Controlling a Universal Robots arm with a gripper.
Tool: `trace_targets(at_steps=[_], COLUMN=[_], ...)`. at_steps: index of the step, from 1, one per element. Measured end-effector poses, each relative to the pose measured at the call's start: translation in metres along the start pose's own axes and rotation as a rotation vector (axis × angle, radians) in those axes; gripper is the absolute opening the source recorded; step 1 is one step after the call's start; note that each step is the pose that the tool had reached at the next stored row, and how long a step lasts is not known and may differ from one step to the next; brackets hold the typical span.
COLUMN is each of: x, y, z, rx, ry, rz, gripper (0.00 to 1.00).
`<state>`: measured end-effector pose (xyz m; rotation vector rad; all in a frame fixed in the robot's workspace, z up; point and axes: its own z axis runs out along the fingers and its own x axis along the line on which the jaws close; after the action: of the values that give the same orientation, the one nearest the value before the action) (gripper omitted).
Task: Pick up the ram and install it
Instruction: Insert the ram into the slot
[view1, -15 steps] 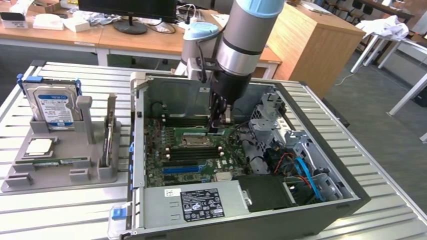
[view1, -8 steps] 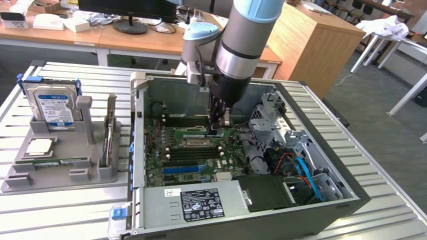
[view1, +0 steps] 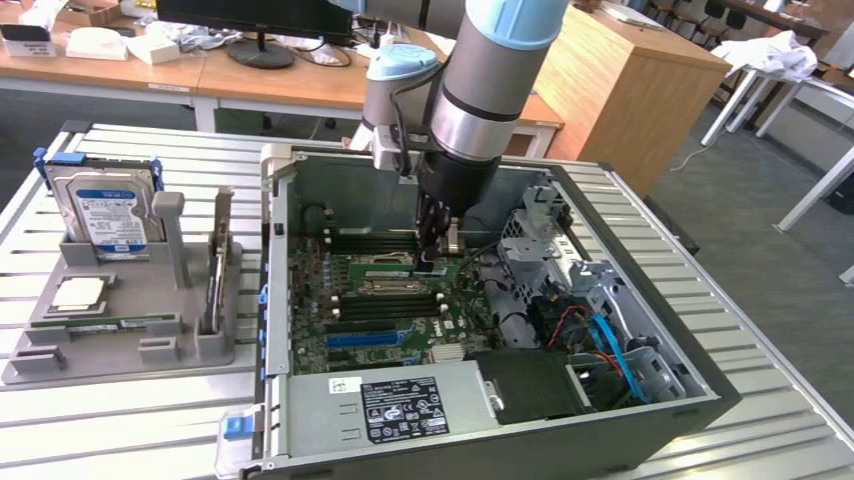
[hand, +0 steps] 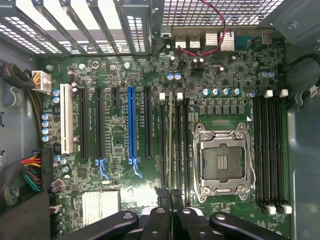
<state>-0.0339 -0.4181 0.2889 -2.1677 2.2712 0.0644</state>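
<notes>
The ram (hand: 171, 140) shows edge-on in the wrist view as a thin pale-green strip, standing upright between my gripper's (hand: 171, 200) black fingers (hand: 159, 220). It sits in line with the black memory slots (hand: 162, 145) beside the open processor socket (hand: 222, 160). I cannot tell whether its lower edge touches a slot. In the exterior view my gripper (view1: 450, 262) reaches down into the open computer case (view1: 278, 250), just above the green motherboard (view1: 360, 300), with a pale strip of the ram (view1: 451, 240) between the fingers.
A grey fixture (view1: 120, 350) on the exterior view's left holds a silver hard drive (view1: 107, 215), a square processor chip (view1: 80, 292) and a thin green strip (view1: 114, 322). Inside the case are a drive cage (view1: 547, 240), power supply (view1: 400, 405) and cable bundles (hand: 30, 175).
</notes>
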Motion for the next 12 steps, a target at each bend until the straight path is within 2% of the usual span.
trace_targets(at_steps=[12], x=[-0.0002], y=[-0.0001], z=[0.0015], rx=[-0.0006], ry=[0.0003], rz=[-0.027], gripper=[0.11])
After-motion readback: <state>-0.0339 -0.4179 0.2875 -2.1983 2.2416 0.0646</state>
